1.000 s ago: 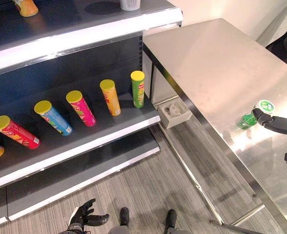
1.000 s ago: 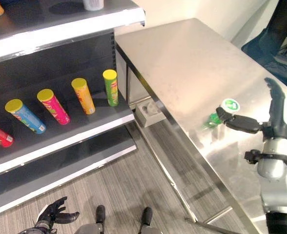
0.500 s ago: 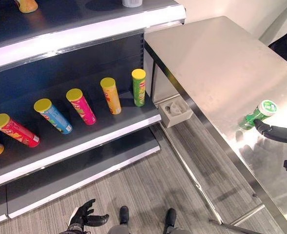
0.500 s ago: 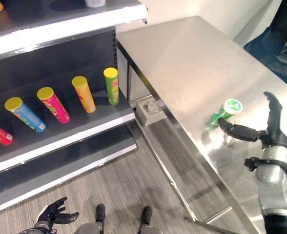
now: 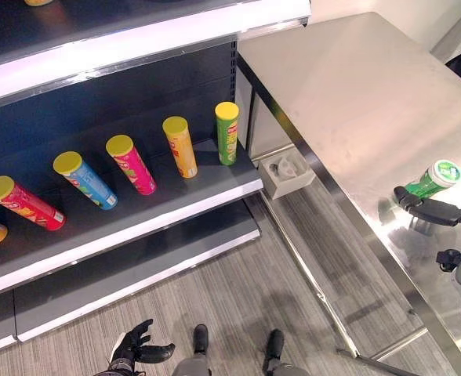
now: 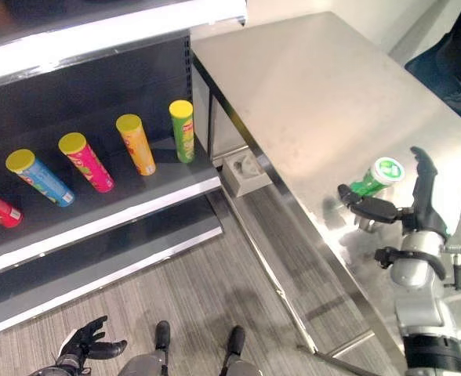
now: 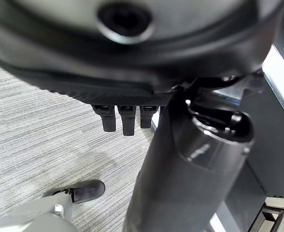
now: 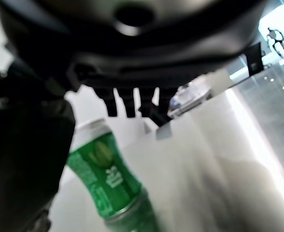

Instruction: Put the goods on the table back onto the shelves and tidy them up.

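Steel table [image 5: 356,86] beside the shelf [image 5: 121,227] — 5 tubes plus an orange one at the edge, unchanged. Green can [image 6: 375,177] stands on the table near its front edge; 1.0 s ago the thumb overlapped it. Right hand [image 6: 407,210] now sits beside it, fingers straight, thumb extended toward its base — no grasp. Left hand [image 5: 136,348] hangs low over the floor, fingers loosely spread.

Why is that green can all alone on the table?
The green can stands apart from the other goods: every other tube sits on the shelf. It belongs there too. The right hand is open beside it, not yet gripping.
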Available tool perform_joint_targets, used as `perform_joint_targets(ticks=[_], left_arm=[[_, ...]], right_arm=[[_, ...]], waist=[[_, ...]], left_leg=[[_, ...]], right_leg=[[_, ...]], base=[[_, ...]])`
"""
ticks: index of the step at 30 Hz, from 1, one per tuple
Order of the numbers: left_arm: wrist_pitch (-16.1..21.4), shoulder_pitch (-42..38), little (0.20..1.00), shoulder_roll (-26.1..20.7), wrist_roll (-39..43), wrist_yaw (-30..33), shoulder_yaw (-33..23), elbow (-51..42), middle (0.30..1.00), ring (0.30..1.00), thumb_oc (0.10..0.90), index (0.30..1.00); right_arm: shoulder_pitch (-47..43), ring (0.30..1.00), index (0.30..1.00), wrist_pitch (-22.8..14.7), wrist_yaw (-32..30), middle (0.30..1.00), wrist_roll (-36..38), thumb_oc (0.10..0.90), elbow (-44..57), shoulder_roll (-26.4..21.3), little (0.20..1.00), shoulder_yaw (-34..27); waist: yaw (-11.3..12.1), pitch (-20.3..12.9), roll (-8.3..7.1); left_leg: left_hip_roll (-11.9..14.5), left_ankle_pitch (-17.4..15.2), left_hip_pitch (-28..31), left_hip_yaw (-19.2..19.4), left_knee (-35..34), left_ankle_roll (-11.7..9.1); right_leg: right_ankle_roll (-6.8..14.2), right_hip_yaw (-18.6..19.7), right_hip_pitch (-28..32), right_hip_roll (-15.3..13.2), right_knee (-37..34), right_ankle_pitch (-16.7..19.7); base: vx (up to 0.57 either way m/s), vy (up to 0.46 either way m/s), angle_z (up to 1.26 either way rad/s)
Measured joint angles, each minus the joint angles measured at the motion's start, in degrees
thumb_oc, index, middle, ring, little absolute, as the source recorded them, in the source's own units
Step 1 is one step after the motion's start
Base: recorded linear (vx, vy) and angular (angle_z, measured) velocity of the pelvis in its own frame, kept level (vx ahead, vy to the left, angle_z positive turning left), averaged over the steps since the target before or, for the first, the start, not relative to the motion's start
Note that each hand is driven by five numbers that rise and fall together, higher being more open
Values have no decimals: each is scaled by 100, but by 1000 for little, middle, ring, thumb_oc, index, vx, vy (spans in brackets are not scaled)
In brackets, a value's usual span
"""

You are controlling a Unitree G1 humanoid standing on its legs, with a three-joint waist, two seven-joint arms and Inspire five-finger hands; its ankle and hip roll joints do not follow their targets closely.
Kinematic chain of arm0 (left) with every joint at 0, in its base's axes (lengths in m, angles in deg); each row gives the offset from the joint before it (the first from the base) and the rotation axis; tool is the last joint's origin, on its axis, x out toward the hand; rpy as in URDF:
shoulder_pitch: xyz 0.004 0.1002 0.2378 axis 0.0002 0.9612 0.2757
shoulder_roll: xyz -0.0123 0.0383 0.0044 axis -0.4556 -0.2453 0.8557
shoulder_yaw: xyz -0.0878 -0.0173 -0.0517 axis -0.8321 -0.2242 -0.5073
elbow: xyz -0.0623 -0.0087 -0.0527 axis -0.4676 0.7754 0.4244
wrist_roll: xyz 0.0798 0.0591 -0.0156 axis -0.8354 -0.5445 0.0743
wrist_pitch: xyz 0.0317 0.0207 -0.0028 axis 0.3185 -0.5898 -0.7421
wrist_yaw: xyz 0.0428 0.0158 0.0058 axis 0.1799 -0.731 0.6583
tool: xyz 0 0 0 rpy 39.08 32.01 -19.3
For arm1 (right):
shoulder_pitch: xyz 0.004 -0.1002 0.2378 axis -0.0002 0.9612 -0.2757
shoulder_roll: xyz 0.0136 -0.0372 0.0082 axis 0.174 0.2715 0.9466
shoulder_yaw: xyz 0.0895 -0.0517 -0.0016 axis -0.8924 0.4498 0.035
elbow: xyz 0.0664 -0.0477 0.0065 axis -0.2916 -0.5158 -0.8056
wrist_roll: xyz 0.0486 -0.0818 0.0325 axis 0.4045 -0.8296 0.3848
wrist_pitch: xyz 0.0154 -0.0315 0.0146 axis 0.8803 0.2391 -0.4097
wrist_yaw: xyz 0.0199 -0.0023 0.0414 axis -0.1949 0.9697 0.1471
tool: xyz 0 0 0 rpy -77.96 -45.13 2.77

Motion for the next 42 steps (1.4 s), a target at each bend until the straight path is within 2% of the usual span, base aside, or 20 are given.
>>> perform_joint_targets(ticks=[1, 2, 23, 30, 36, 42], left_arm=[[0, 0, 900, 0, 0, 5, 0, -23, 900, 900, 800, 900], [-1, 1, 900, 1, 0, 8, 0, -32, 900, 900, 800, 900], [-9, -17, 900, 4, -2, 74, -2, -41, 900, 900, 800, 900], [-14, -63, 900, 9, -20, 68, -8, -38, 900, 900, 800, 900], [-17, -44, 900, 48, -14, 37, -123, -23, 900, 900, 800, 900], [-26, 20, 900, 58, 0, -71, -167, 214, 900, 900, 800, 900]], right_arm=[[-19, 900, 900, 5, -45, 900, 0, 800, 0, 0, 900, -3], [-21, 300, 300, 23, -82, 300, 0, 400, 0, 0, 300, -10], [-23, 300, 300, 37, -95, 300, 6, 400, 153, -2, 300, -206], [-23, 300, 300, -17, 57, 300, 173, 400, 1169, -88, 300, -356], [-91, 300, 300, -226, 416, 300, 522, 400, 1426, -365, 300, -353], [-796, 300, 300, -385, 802, 300, 1494, 400, 1402, -601, 300, -143]], waist=[[-1, 41, 16], [-5, 66, 29], [-35, 72, 20], [-58, 73, -8], [-15, -3, -160], [13, -219, -413]], left_leg=[[0, 0, 1, 0, 0, 0], [0, 0, 2, 0, 0, 0], [5, -1, 80, 7, 0, 0], [18, -7, 254, 15, -3, 0], [23, -22, 446, -89, -3, -13], [46, -13, 539, -176, -4, -39]], right_leg=[[0, 0, 2, 0, 0, 0], [0, 0, 2, 0, 0, 0], [-2, 21, 69, 7, -1, 0], [-12, 21, 251, 12, 2, -41], [-46, -104, 523, 27, 39, -64], [-60, -185, 713, 57, 40, -93]], base=[[40, -13, 0], [37, -15, 0], [0, -1, 0], [4, -9, 1], [-2, -50, 10], [-21, -60, 7]])
